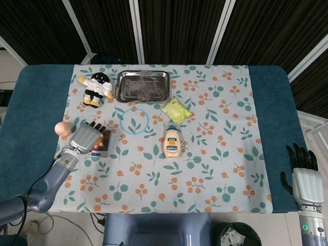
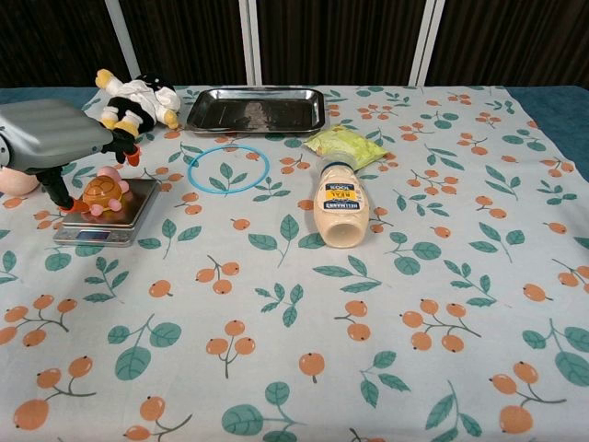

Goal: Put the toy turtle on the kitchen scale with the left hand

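At the table's nine o'clock edge, our left hand [image 2: 51,138] hovers low over the kitchen scale [image 2: 103,214], where the toy turtle [image 2: 102,194] now sits on the steel platform, toward its front left. In the chest view the dark fingertips [image 2: 124,145] curl down around the turtle's back and sides; we cannot tell from either view whether they are pinching it or have already let go. From above, the hand covers most of the scale and hides the toy in part.

We judge the task to be at its final step: the turtle is set down and only the release and retreat remain. The next move calls for the fingers to spread clear of the shell, then for the hand to lift straight up, so that nothing drags the light toy off the platform.

Our right hand [image 1: 305,180] waits at the table's four o'clock corner, well apart from everything, fingers extended side by side and holding nothing.
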